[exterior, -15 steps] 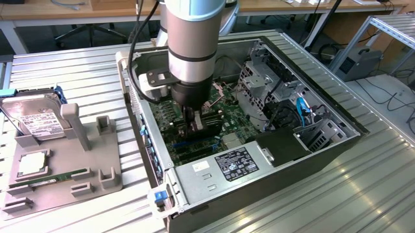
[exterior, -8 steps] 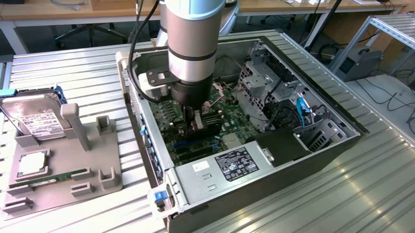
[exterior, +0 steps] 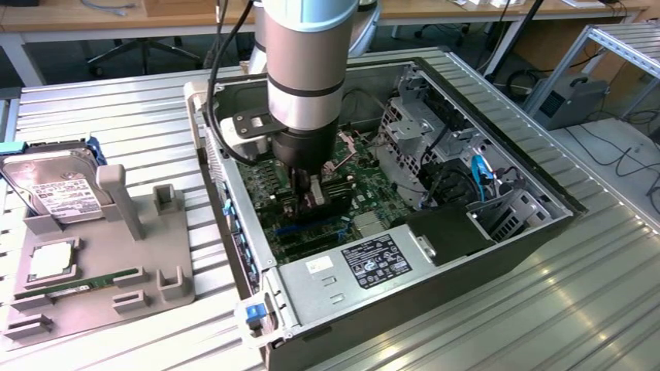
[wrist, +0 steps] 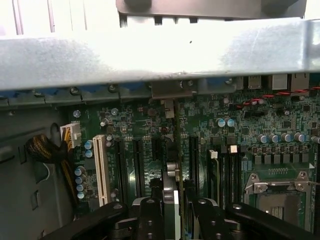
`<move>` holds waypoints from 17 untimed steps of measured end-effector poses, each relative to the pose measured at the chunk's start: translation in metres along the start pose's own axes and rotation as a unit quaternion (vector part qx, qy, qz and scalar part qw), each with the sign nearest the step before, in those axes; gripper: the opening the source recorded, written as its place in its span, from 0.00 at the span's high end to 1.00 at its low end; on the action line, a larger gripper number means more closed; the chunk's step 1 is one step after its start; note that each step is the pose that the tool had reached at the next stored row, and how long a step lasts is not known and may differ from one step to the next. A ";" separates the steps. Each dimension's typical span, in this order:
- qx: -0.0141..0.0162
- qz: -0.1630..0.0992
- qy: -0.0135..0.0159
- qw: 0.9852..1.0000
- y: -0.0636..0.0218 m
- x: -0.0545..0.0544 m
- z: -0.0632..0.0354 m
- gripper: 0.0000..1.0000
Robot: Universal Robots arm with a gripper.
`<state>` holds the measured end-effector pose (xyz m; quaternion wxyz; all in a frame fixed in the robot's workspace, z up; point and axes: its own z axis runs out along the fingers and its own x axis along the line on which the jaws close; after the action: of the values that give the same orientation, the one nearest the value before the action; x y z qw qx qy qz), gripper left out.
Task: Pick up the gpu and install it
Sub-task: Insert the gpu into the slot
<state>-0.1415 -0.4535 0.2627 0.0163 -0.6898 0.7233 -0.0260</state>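
One gripper clamping gpu, over motherboard

The arm comes down nearly vertical from the top of the exterior view, its grey cylindrical wrist ringed by a dark band, then narrowing into a black coupling just above the hand. A black cable runs down beside it on the exterior view's left. The hand points straight down, its two dark fingers close together and parallel (partly closed, not fully shut). In the wrist view the fingers stand either side of a thin edge-on card, the gpu, pressing on it from both faces, with the black finger linkages spreading outward behind them.
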 end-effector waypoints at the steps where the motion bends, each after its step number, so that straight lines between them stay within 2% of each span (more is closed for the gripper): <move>1: 0.000 -0.001 0.000 1.000 0.0000 0.000 0.0000 0.72; 8: 0.000 -0.012 -0.001 1.000 0.0001 -0.001 0.0001 0.72; 17: 0.000 -0.013 -0.001 1.000 0.0002 -0.001 0.0017 0.72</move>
<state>-0.1415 -0.4526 0.2609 0.0166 -0.6994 0.7141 -0.0258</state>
